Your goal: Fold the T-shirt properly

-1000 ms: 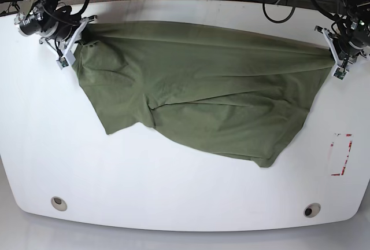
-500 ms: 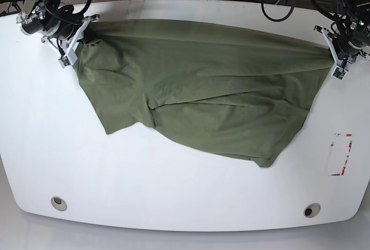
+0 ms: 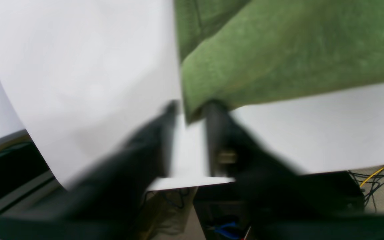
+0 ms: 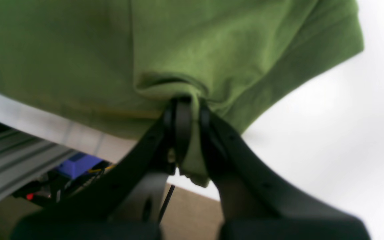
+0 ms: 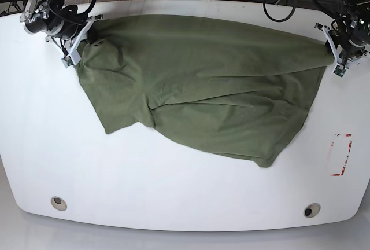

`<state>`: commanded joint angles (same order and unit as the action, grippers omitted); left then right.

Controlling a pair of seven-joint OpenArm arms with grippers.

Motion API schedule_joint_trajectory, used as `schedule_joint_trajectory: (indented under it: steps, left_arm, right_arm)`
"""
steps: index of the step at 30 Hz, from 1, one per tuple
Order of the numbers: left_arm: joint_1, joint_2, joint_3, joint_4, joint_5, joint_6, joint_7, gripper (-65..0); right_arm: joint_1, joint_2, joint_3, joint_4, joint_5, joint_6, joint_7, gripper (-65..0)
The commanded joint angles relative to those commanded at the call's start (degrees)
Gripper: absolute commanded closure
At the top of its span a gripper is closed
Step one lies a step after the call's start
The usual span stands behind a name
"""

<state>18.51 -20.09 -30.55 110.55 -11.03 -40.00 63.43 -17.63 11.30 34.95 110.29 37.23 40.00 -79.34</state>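
- The T-shirt point(image 5: 202, 88) lies spread across the far half of the white desk point(image 5: 173, 192), its upper edge running between the two far corners.
- The right claw point(image 4: 187, 110) is at the far left corner of the desk in the base view. Its jaws stand narrow, pinched on a bunched corner of the cloth; a small tag of fabric hangs out below them in the right wrist view.
- The left claw point(image 3: 187, 115) is at the far right edge of the desk in the base view. Its jaws show a gap, and a corner of the cloth sits between them. The wrist picture is blurred, so whether that corner is pressed cannot be told. The slack edge of fabric at this claw in the base view suggests a release, as a judgement only.
- Cloth condition: the upper edge is drawn into a shallow arc; the lower part sags toward the near right, with a crease through the middle and a loose flap near the left side.
- Progress, as a judgement: the work is at the spreading stage. No fold is made yet.
- Remaining: flatten the garment fully, then make the side folds and the cross fold.
- A red-marked patch point(image 5: 341, 154) lies near the right edge, well apart from the cloth.
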Motion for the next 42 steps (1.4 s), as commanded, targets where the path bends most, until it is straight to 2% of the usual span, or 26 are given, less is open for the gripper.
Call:
schedule_joint_trajectory:
  steps: [2,10,11,17,22,26,31,37,42]
  left_arm:
    - [-1.7,0.0,0.0,-0.1,0.0,0.0,0.0,-36.5]
    - [-11.3,0.9,0.0,-2.9,0.2,0.0,0.0,-36.8]
    - [-14.2,1.7,0.5,-6.1,0.3,0.0,0.0,-36.8]
    - [-25.7,1.7,4.3,-21.7,0.3,0.0,-0.4,-36.8]
    - [-32.6,2.1,4.8,-31.3,0.3,0.0,-1.1,-36.7]
    - [-35.4,2.1,4.9,-36.7,0.3,0.0,-2.5,-36.7]
    - [-37.3,2.1,8.2,-41.4,0.2,0.0,-3.3,-36.7]
    - [-37.5,2.1,12.0,-41.6,0.0,0.0,-4.6,-36.7]
    - [-37.6,3.3,12.4,-41.6,0.1,0.0,-4.7,-36.7]
  right_arm:
    - [0.9,0.0,0.0,0.0,0.0,0.00,0.0,0.0]
    - [2.5,0.2,0.0,-0.1,0.0,0.00,0.0,0.0]
    - [2.9,0.2,0.0,-0.1,-0.1,0.00,0.0,0.0]
    - [4.2,0.2,0.0,-0.7,-0.1,0.00,-0.2,0.0]
    - [5.4,0.3,0.0,-3.4,-0.1,0.00,-0.1,0.0]
    - [5.9,0.2,0.0,-4.6,-0.1,0.00,-0.1,0.0]
    - [6.0,0.4,0.0,-4.7,-0.1,0.00,-0.1,0.0]
    - [6.1,0.3,0.0,-4.5,-0.1,0.00,-0.1,0.0]
    - [6.1,0.2,0.0,-4.5,-0.1,0.00,-0.1,0.0]
